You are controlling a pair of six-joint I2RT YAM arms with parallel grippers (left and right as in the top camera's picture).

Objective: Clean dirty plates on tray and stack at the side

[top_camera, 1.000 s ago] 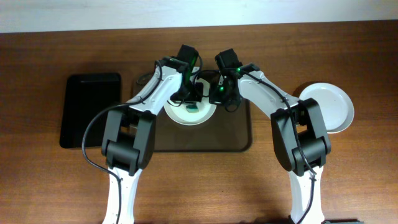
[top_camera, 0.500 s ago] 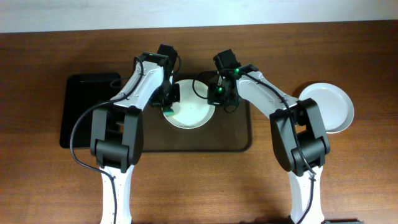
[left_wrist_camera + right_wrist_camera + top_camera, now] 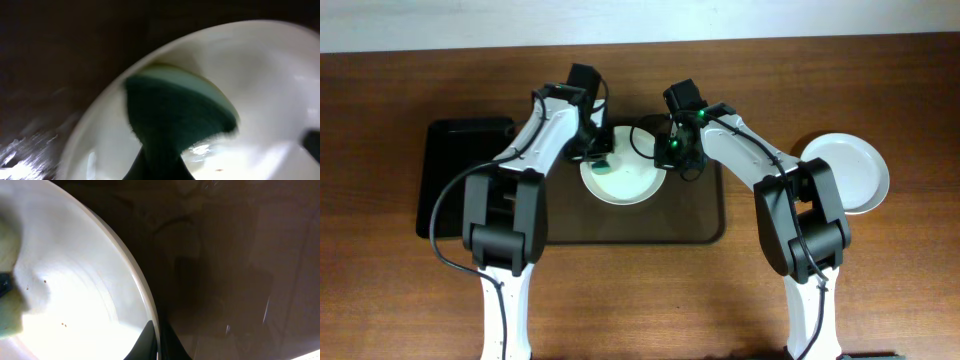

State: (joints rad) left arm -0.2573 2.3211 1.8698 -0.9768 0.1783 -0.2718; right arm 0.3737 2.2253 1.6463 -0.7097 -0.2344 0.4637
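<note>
While the glossy black tray (image 3: pixel 465 175) sits idle far left, the left gripper (image 3: pixel 601 160), fingers clamped on the green sponge (image 3: pixel 175 100), has swept from mid-plate out to the left rim and is now back at the upper-left edge. So it's mid-scrub, I'd say. The dirty plate (image 3: pixel 632 185) sits on the brown tray (image 3: pixel 705 228), and the right gripper (image 3: pixel 671 155) hasn't budged, still pinching its rim. Off right, a white plate (image 3: pixel 850 170) waits on the table.

A brown wooden table (image 3: pixel 880 290) meets a pale wall (image 3: pixel 640 20) behind.
</note>
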